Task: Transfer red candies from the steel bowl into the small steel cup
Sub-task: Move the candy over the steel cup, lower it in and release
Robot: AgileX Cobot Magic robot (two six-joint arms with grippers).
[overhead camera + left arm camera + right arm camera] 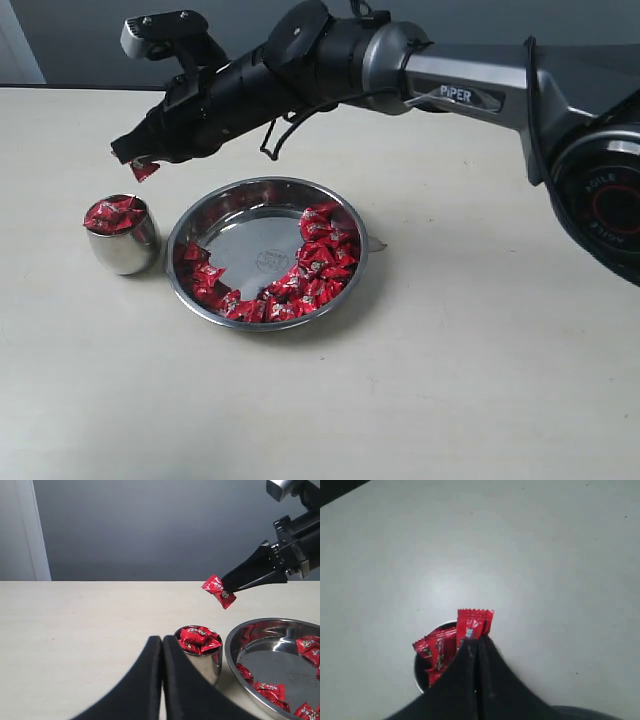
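The right claw [133, 156] is clenched on one red candy [144, 170], pinching its wrapper edge, hanging above the small steel cup [122, 248], which is already heaped; more red candies [320, 255] line the steel bowl [250, 232]; each looks light, crinkly and slippery, so pinching a twisted end or the firm middle seems safest.

The exterior view slants down over the worktop [470, 380]. The left wrist view sits low, facing level across it; the right wrist view looks steeply down. All share the small steel cup [122, 250].
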